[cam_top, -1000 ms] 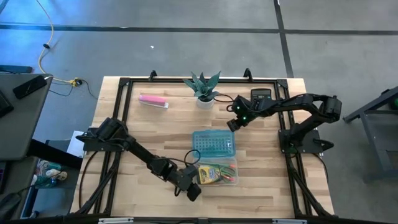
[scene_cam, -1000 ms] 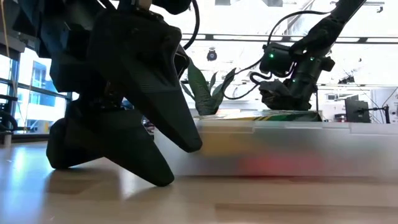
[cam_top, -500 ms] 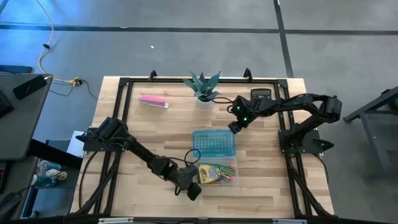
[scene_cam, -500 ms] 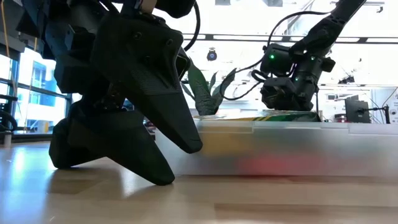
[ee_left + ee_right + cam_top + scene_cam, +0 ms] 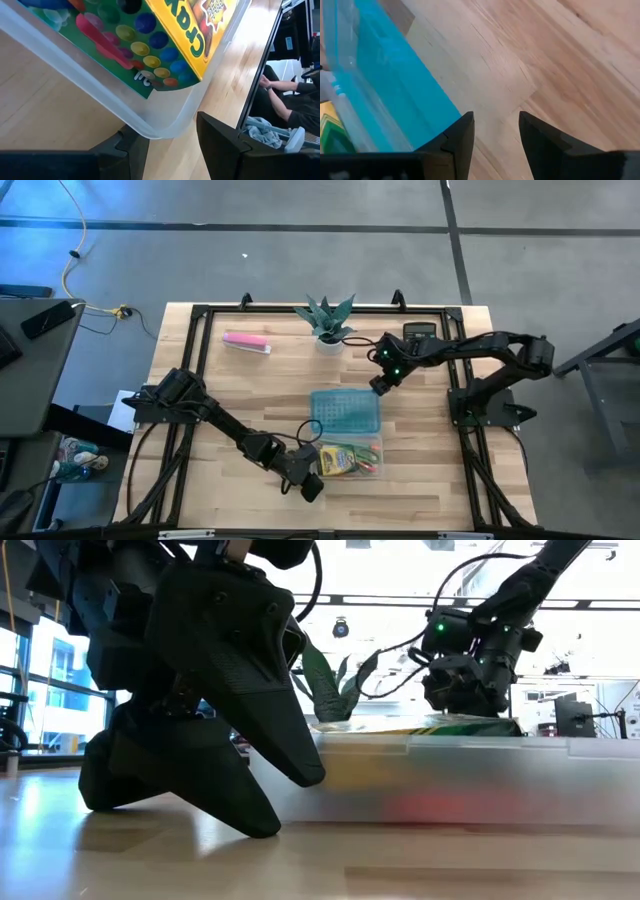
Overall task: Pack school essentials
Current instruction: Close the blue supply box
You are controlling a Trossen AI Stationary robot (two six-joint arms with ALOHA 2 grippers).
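- Already the clear plastic box (image 5: 350, 459) near the front edge of the pale wooden worktop (image 5: 250, 395) holds a yellow-and-green crayon pack (image 5: 341, 459) and some red pieces I cannot make out singly; so the packing looks largely done.
- Its translucent blue dimpled lid (image 5: 344, 412) lies flat on the worktop just beyond the box, touching or almost touching the box's far edge, so by my reading closing the box is what remains.
- At the box's left end sits the left tool (image 5: 309, 478), low on the worktop; in the left wrist view the rounded corner of the box (image 5: 165, 125) lies between its two dark fingers (image 5: 225, 145), which stand apart around it. Whether they press on the wall I cannot tell; it seems to be steadying the box.
- Over the far right corner of the lid hangs the right tool (image 5: 378, 384), above the wood. In the right wrist view its fingers (image 5: 540, 142) are parted by a narrow gap with only bare worktop between them and the blue lid edge (image 5: 395, 95) just to one side; it has hold of nothing.
- A pink rectangular bar (image 5: 246, 342) lies far left, a small potted plant with spiky green leaves (image 5: 327, 322) at the far edge, and a black calculator (image 5: 419, 333) far right, partly under the right arm; all well apart from the box.
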